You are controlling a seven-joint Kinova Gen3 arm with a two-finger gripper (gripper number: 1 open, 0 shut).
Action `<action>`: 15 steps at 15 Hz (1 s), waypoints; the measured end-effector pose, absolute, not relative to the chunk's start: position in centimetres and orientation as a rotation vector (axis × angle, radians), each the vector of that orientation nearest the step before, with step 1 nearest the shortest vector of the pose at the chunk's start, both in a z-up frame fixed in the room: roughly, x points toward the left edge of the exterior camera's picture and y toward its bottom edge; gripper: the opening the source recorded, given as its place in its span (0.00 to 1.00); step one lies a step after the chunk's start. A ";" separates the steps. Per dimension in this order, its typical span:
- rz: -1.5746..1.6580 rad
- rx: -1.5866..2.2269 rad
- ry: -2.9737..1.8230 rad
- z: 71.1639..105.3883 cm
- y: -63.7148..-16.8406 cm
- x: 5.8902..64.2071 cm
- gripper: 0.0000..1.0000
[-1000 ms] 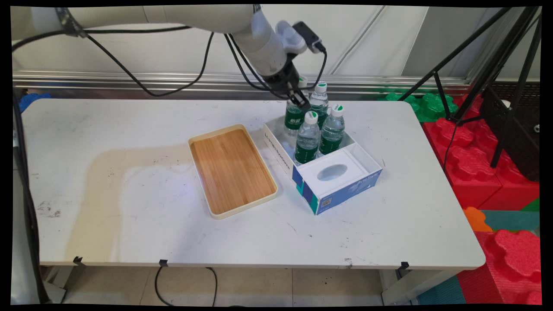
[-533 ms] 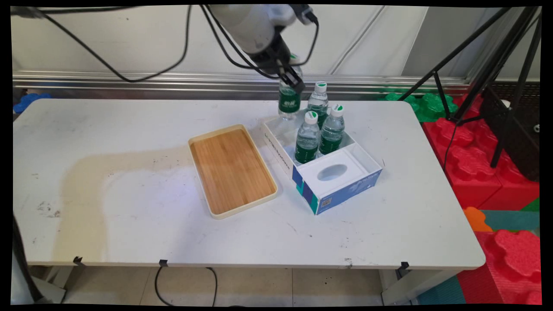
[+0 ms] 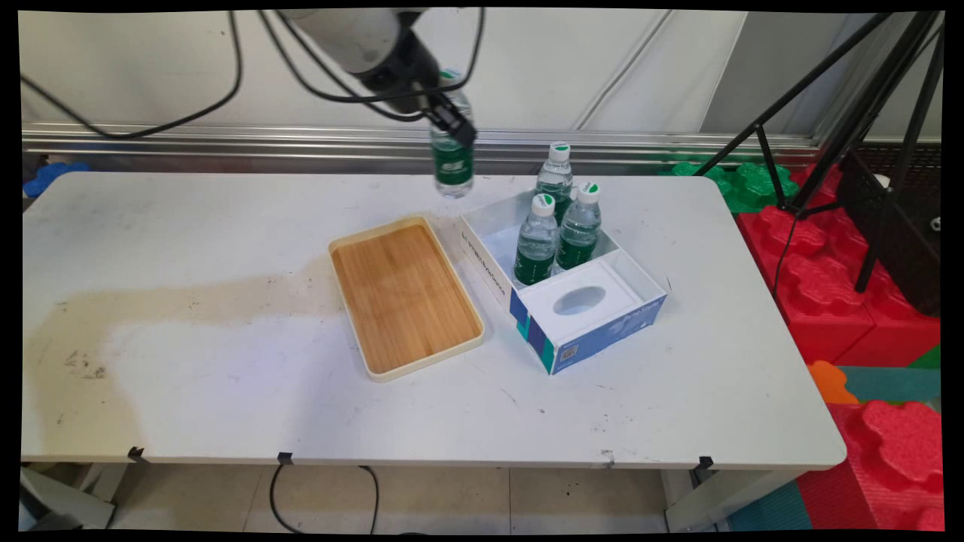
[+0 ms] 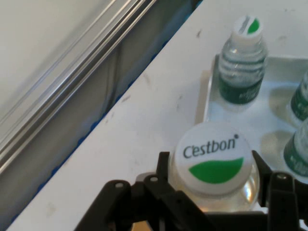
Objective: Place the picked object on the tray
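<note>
Hanging from the gripper [image 3: 450, 124], a water bottle [image 3: 453, 162] sits clamped at its neck between the closed fingers [image 4: 163, 166], apparently left of the box [image 3: 493, 275].

Below the gripper [image 3: 448, 124] and its clamped bottle [image 3: 453, 165], slightly to the picture's left, a wood-floored tray [image 3: 405, 297] lies flat on the white table [image 3: 226, 361]. Below and right of the gripper, just beside the tray, stands an open blue and white box [image 3: 587, 339] holding three upright green-labelled bottles [image 3: 536, 245]. Well to the gripper's right, off the table, are a black tripod [image 3: 828, 98] and red foam blocks [image 3: 828, 278]
</note>
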State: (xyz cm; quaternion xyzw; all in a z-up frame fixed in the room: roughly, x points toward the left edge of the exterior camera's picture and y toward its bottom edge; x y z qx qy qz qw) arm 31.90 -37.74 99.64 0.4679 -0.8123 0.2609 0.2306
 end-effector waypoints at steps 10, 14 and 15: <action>0.780 1.435 -2.159 98.9 -34.3 36.9 0.00; 0.774 1.460 -2.163 97.3 -35.2 37.6 0.00; 0.771 1.463 -2.166 96.9 -35.4 37.7 0.00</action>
